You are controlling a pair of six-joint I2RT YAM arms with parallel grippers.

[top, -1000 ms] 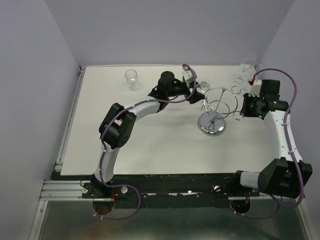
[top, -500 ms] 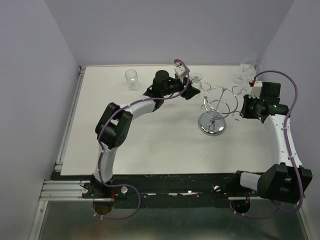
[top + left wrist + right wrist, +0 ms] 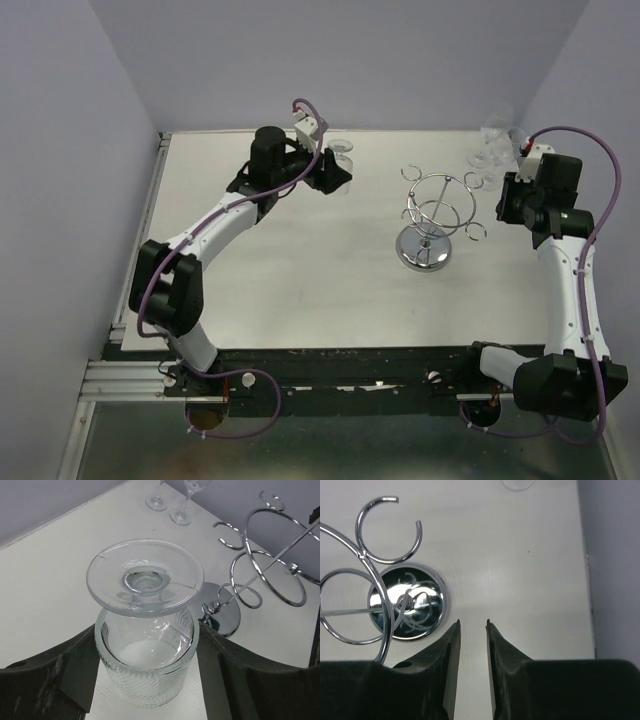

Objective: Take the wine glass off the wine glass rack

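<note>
Rack (image 3: 424, 250) mid-table, stemmed glasses (image 3: 488, 150) far corner, wine glass (image 3: 145, 645) in left jaws

Left wrist view: wine glass rack (image 3: 226, 614) cut off by right edge; far glasses (image 3: 180, 516) cropped at top, bowls mostly unseen.

- Robotics lab test cell
- Bare pale purple walls (image 3: 60, 150) box in a plain white table (image 3: 300, 280) on three sides
- A left arm (image 3: 215, 228) and a right arm (image 3: 572, 290) are bolted to a metal rail (image 3: 120, 378) at the near edge, purple cables (image 3: 565, 129) looping off them
</note>
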